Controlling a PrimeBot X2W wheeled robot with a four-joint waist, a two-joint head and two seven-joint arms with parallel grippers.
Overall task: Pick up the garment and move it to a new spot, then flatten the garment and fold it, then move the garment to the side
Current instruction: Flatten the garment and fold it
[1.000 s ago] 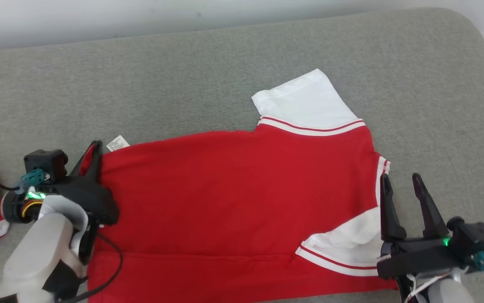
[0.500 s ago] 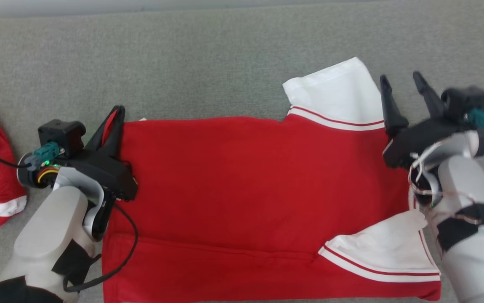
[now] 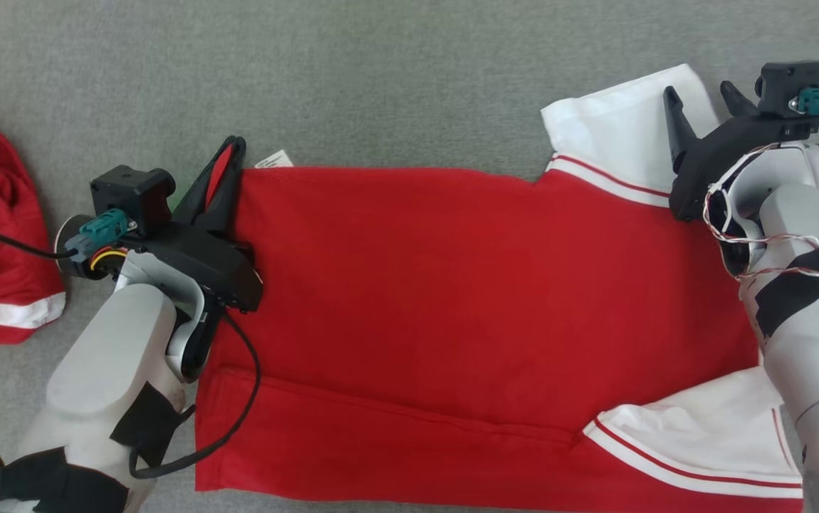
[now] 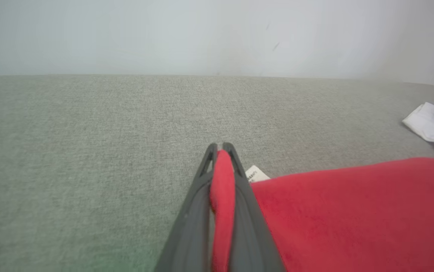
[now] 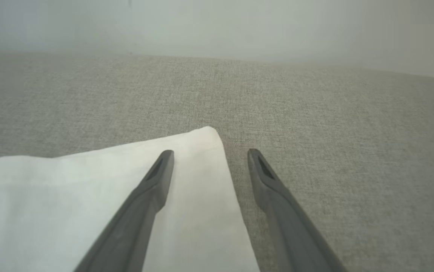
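The right gripper (image 5: 210,152) stands with its jaws wide apart, its two dark fingers (image 5: 145,189) rising from 7 and 5 o'clock and leaning in toward the middle. The finger on the 7 o'clock side lies across a flat white part of the garment (image 5: 58,196), which covers the view from 6 to 9 o'clock; whether it touches the cloth cannot be told. The cloth's rounded corner sits just between the fingertips. The 5 o'clock finger is over bare grey woven upholstery (image 5: 334,132). A pale wall (image 5: 217,22) runs across 12 o'clock.
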